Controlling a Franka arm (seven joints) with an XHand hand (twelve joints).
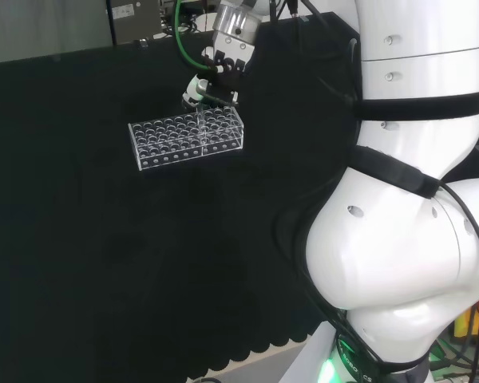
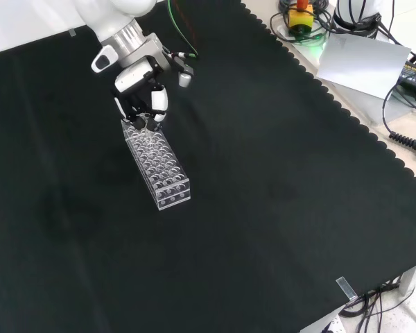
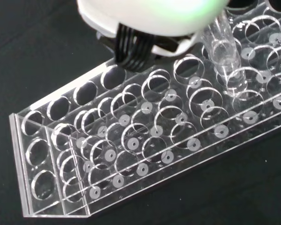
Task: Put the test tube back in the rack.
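Head view, left to right: clear rack [image 1: 186,136] on the black worktop [image 1: 104,263], most holes empty; at the rack's right end, the hand [image 1: 215,76], its fingers [image 1: 193,89] curled about the test tube [image 1: 201,118]. In the wrist view the tube stands slightly tilted, its lower end entering a hole of the rack's upper plate. Risks, as judged: released while tilted, the tube may catch on the hole's rim or miss the lower plate's hole; sideways drag could shift or tip the light rack.
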